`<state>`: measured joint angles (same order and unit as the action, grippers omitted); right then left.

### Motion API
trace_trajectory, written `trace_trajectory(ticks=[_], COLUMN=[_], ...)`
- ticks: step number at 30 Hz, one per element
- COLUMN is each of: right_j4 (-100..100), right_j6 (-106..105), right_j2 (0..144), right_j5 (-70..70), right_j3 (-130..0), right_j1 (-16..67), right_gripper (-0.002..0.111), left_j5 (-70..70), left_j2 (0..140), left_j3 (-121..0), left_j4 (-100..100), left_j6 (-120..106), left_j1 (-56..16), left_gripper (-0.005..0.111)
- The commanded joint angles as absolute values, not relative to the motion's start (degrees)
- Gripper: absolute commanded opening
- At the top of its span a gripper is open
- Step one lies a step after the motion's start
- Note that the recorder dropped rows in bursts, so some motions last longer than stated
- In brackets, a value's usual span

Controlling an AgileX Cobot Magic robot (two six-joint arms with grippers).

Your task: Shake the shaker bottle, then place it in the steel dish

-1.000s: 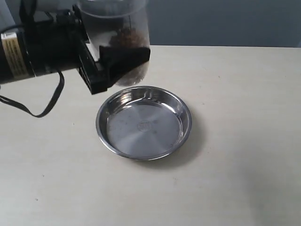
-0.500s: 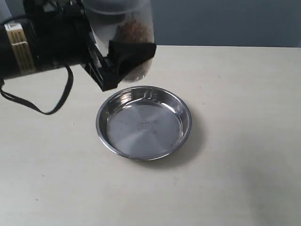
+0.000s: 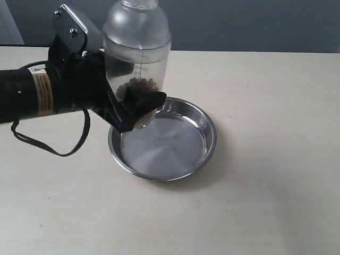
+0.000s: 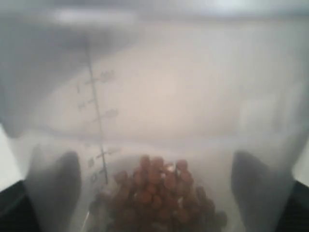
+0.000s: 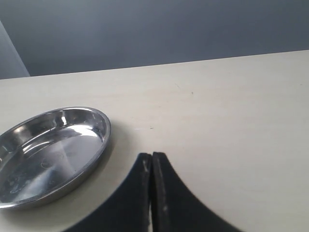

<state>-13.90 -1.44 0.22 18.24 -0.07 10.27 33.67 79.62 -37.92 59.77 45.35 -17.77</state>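
The shaker bottle [image 3: 139, 58] is clear frosted plastic with a domed top and brown granules at its bottom. It stands nearly upright in the air over the left rim of the steel dish [image 3: 204, 125]. My left gripper [image 3: 135, 103] is shut on its lower body. In the left wrist view the shaker bottle [image 4: 159, 111] fills the frame, granules low down, with dark fingers [image 4: 253, 188] showing on either side through the plastic. My right gripper [image 5: 152, 159] is shut with nothing in it, hovering above the table close to the steel dish [image 5: 99, 140].
The pale table [image 3: 276, 186] stretches round the dish on all sides. A black cable [image 3: 56, 149] hangs in a loop under the left arm, above the table. A grey wall rises behind the table's far edge.
The left arm has come down and tilted back, bringing the bottle lower so its domed top now shows. The granules have settled to its bottom. The dish has not moved.
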Motion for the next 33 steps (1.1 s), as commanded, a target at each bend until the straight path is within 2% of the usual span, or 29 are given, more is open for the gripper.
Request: trace_trajectory(ticks=[1,4,5,8,12,14,16,18,23,26,29,33], right_j4=[-13.64,-13.64,-13.64,-13.64,-13.64,-13.64,-13.64,-13.64,-13.64,-13.64,-13.64,-13.64], right_j6=[-1.49,-1.49,-1.49,-1.49,-1.49,-1.49,-1.49,-1.49,-1.49,-1.49,-1.49,-1.49], right_j2=[0.00,0.00,0.00,0.00,0.00,0.00,0.00,0.00,0.00,0.00,0.00,0.00], right_j5=[17.67,17.67,17.67,17.67,17.67,17.67,17.67,17.67,17.67,17.67,17.67,17.67], right_j3=[0.00,0.00,0.00,0.00,0.00,0.00,0.00,0.00,0.00,0.00,0.00,0.00], right_j1=[10.37,10.37,10.37,10.37,10.37,10.37,10.37,10.37,10.37,10.37,10.37,10.37], right_gripper=[-0.001,-0.001,-0.001,-0.001,-0.001,-0.001,-0.001,-0.001,-0.001,-0.001,-0.001,-0.001], left_j5=[48.98,30.13,28.25,37.51,54.46,49.95,39.66,37.18,56.62,46.54,36.85,54.41], left_j2=[72.35,75.27,77.18,79.99,75.41,73.96,75.87,78.79,75.57,73.46,79.21,80.56], left_j3=[-42.10,-39.37,-38.06,-35.82,-37.97,-38.10,-36.49,-35.23,-37.92,-39.26,-34.85,-34.17], left_j4=[56.27,59.86,59.75,60.74,55.15,55.41,55.76,55.76,52.06,53.19,55.31,52.25], left_j6=[43.78,44.89,44.89,44.89,43.70,41.51,41.63,41.96,39.83,39.96,41.51,41.84], left_j1=[-18.41,-20.16,-20.28,-20.17,-20.29,-20.29,-20.85,-20.85,-20.67,-20.81,-21.79,-21.32], left_gripper=[0.000,0.000,0.000,0.000,0.000,0.000,0.000,0.000,0.000,0.000,0.000,0.000])
